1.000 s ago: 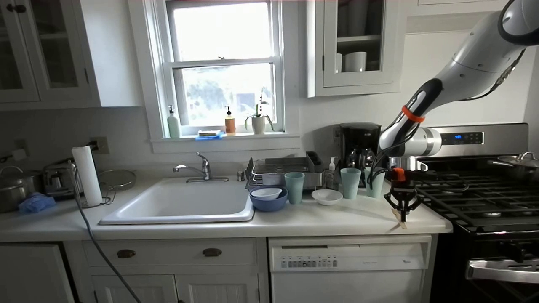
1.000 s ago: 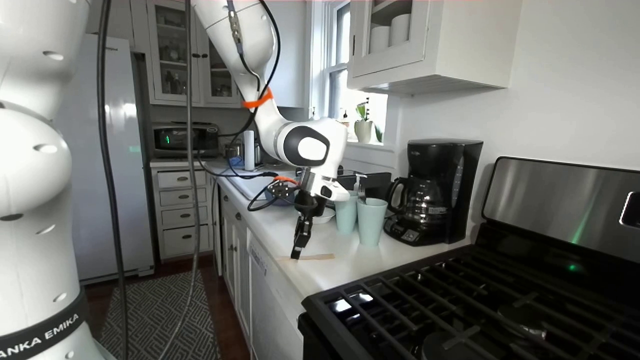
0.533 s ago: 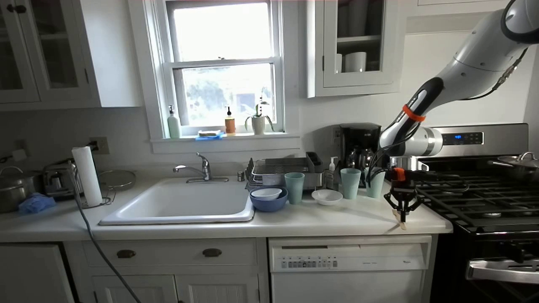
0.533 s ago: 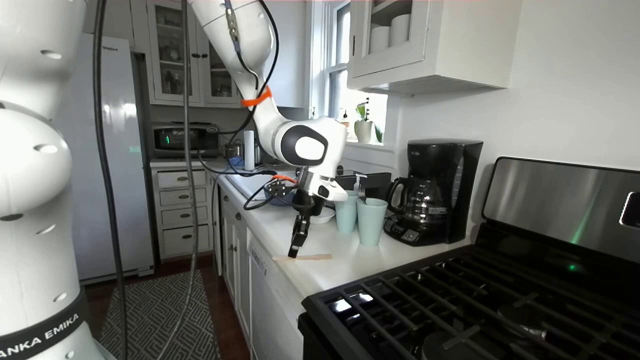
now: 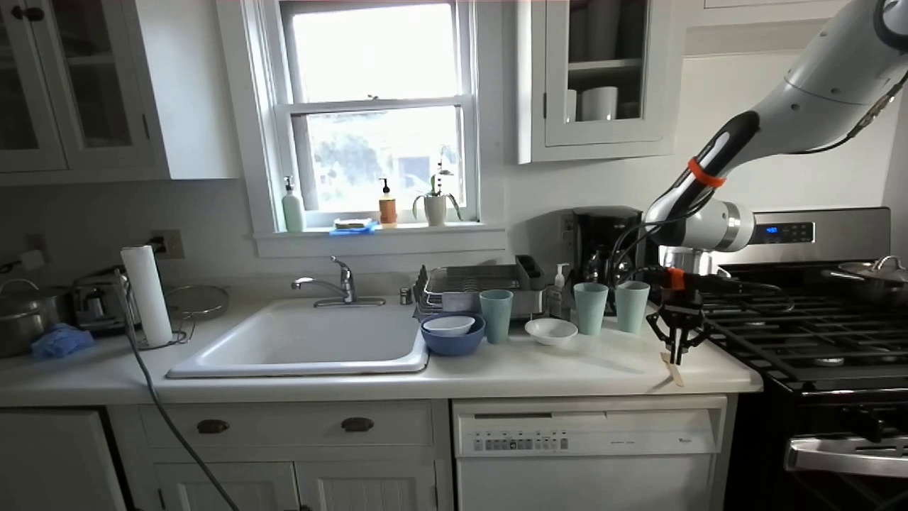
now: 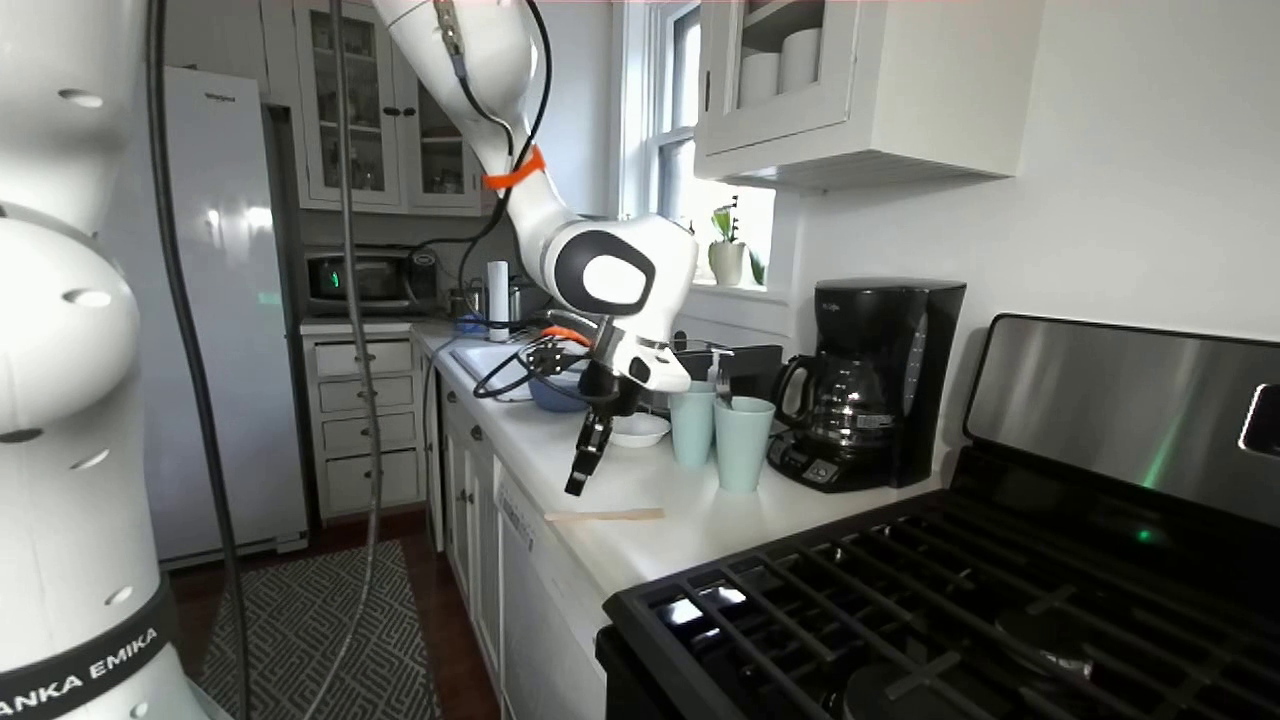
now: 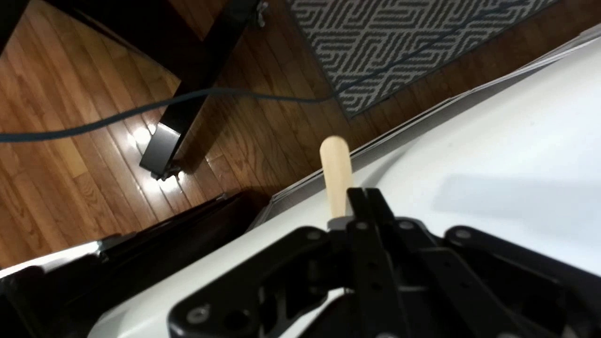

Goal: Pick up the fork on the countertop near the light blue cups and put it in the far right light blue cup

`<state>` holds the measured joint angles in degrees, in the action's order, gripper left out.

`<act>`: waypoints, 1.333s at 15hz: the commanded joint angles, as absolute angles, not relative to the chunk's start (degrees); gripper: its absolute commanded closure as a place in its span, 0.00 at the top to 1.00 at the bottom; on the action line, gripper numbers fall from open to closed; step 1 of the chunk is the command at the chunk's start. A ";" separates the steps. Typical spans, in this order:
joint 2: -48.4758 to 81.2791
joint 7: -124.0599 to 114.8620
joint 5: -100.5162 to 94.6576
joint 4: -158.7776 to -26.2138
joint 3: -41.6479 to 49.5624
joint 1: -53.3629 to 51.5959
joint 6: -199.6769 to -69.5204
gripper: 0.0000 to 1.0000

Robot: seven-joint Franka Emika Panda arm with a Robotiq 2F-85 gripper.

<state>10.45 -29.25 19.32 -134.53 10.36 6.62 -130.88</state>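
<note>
The fork [image 5: 673, 372], thin and pale tan, lies flat on the off-white countertop [image 5: 567, 369] near its front edge. It also shows in an exterior view [image 6: 620, 515] and in the wrist view [image 7: 337, 173], where its rounded end reaches past the edge. My gripper [image 7: 361, 190] is shut with nothing between its fingers, beside the fork in that view. In an exterior view its tips [image 6: 576, 490] hang a little above the fork. Light blue cups [image 5: 496, 316] [image 5: 590, 309] stand upright at the back. The far right light blue cup [image 5: 630, 306] also shows in an exterior view [image 6: 743, 448].
A white dish [image 5: 551, 331] and blue bowl [image 5: 454, 343] stand left of the gripper. The coffee maker [image 6: 870, 390] is behind the cups. The black stove [image 6: 900, 600] adjoins the countertop. A metal utensil [image 6: 722, 388] shows above the cup rims; which holds it is unclear.
My gripper has risen off the fork and shifted slightly. The fork slid slightly toward the front edge earlier and stays on the countertop. The far right cup is now less covered by cables.
</note>
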 commanded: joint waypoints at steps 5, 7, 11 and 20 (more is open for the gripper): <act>-6.65 -11.27 41.98 -151.09 11.17 10.79 -129.84 0.65; -10.12 -4.58 46.69 -154.95 11.56 10.72 -131.79 0.79; -9.15 -0.35 51.44 -155.21 11.63 10.78 -132.75 0.82; -7.59 11.13 60.56 -157.43 12.56 9.63 -133.90 1.00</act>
